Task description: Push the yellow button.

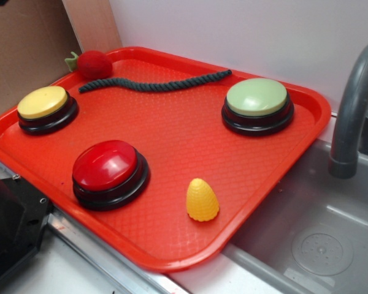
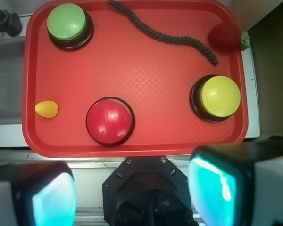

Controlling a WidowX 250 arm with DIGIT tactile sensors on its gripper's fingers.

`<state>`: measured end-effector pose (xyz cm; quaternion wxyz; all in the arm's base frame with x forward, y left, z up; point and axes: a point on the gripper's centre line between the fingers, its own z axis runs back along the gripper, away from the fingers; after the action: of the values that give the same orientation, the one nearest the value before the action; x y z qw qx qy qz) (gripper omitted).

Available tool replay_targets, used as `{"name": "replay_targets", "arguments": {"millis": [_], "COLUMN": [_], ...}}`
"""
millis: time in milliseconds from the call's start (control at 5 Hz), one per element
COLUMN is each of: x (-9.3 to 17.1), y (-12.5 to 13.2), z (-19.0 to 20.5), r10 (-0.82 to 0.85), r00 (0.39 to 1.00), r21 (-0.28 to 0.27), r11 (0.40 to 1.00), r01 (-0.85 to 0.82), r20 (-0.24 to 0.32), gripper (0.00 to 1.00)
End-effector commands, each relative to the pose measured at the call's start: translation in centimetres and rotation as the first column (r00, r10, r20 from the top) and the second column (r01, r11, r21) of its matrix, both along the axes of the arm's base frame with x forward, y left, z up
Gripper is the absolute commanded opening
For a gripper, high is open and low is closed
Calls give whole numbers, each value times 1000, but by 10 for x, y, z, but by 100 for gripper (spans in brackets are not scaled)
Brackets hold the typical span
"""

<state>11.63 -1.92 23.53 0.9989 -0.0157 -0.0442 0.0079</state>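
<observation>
Only the wrist view shows the tool (image 2: 132, 193), spread open, well short of the yellow button (image 2: 220, 96).

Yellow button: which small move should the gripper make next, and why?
Probably move forward and to the right, over the yellow button. The open gripper hangs short of the tray, roughly behind the red button, touching nothing.

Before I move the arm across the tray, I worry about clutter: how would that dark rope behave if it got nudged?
The dark rope lies in loose waves, so it is probably floppy and would bend or drag rather than slide as one piece. Its twisted strands look rough, so it may snag on the tray's textured floor. One end lies close to the yellow button, so a drag might foul it.
</observation>
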Motion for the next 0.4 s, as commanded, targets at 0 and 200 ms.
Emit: {"name": "replay_targets", "arguments": {"millis": [0,200], "x": [0,13], "y": [0,50], "z": [0,-35], "r10": [0,52], "r00": [1000,998], "r21": [0,-28], "r11": [1000,998], "r01": [0,-51], "r20": [0,41], "gripper": [100,100]}}
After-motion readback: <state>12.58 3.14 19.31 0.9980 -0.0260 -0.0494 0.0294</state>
